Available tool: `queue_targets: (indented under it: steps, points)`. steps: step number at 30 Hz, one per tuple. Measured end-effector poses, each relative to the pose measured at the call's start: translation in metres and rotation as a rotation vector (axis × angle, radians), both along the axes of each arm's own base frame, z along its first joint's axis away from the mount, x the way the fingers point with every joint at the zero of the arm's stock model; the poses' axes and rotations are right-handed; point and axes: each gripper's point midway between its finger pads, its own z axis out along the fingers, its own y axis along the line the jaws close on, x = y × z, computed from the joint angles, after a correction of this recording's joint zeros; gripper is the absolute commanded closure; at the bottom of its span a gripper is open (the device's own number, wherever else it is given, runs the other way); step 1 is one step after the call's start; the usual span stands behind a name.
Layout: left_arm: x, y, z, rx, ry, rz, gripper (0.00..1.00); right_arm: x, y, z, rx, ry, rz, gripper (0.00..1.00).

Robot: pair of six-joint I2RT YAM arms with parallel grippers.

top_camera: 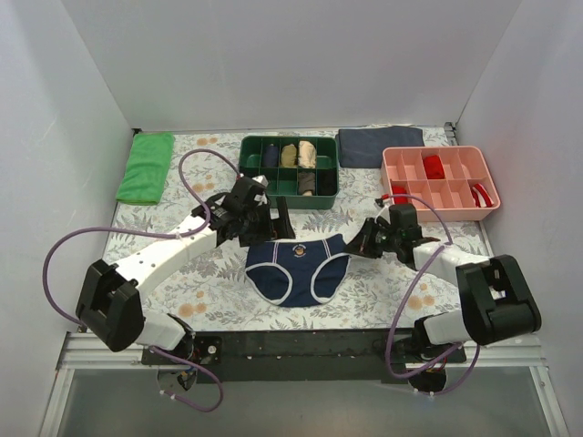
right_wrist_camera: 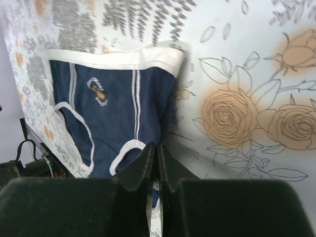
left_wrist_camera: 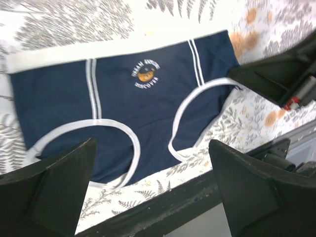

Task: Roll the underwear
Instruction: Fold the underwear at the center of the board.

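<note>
Right gripper (right_wrist_camera: 157, 147): fingers (right_wrist_camera: 138, 173) pressed together, with a sliver of white and blue fabric in the slit between them, so it is clamped on the side edge of the underwear (top_camera: 293, 267) by the leg hole. It sits off the near right corner of the green tray (top_camera: 288, 201), apart from the tray.

Left gripper (left_wrist_camera: 152, 145): fingers (left_wrist_camera: 54, 187) spread wide, nothing between them, hanging above the underwear. From the top view it is just in front of the green tray's near wall, over the waistband's left end. It does not touch the fabric.

The underwear lies flat and unrolled on the floral table cover (top_camera: 209, 282), just on the near side of the green tray and not touching it. Its white waistband faces the tray and its crotch points away from it. The emblem (left_wrist_camera: 144, 74) faces up.

The green tray's compartments hold rolled garments, dark, tan and beige. Pink tray (top_camera: 435, 150) is right of the green tray, with red items in some compartments. Dark folded cloth (top_camera: 380, 146) lies just right of the green tray's far corner. Green cloth (top_camera: 146, 167) lies well left of the green tray.
</note>
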Motion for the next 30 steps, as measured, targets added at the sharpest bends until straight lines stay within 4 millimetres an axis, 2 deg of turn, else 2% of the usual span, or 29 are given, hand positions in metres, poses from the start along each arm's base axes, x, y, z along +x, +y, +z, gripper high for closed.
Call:
queue_targets:
  steps: [4, 10, 21, 30]
  points:
    - [0.012, 0.019, 0.009, -0.002, -0.033, 0.067, 0.02, 0.004, 0.002, 0.025, 0.023, -0.091, 0.02, 0.87]
    - [0.024, 0.053, 0.01, 0.023, -0.045, 0.176, 0.02, 0.001, 0.011, 0.036, 0.017, -0.116, 0.066, 0.87]
    - [0.026, 0.063, 0.005, 0.047, -0.038, 0.209, 0.02, -0.018, 0.051, 0.048, -0.046, -0.138, 0.168, 0.86]
    - [0.03, 0.083, -0.001, 0.087, -0.033, 0.276, 0.02, -0.019, 0.086, 0.078, -0.043, -0.184, 0.195, 0.85]
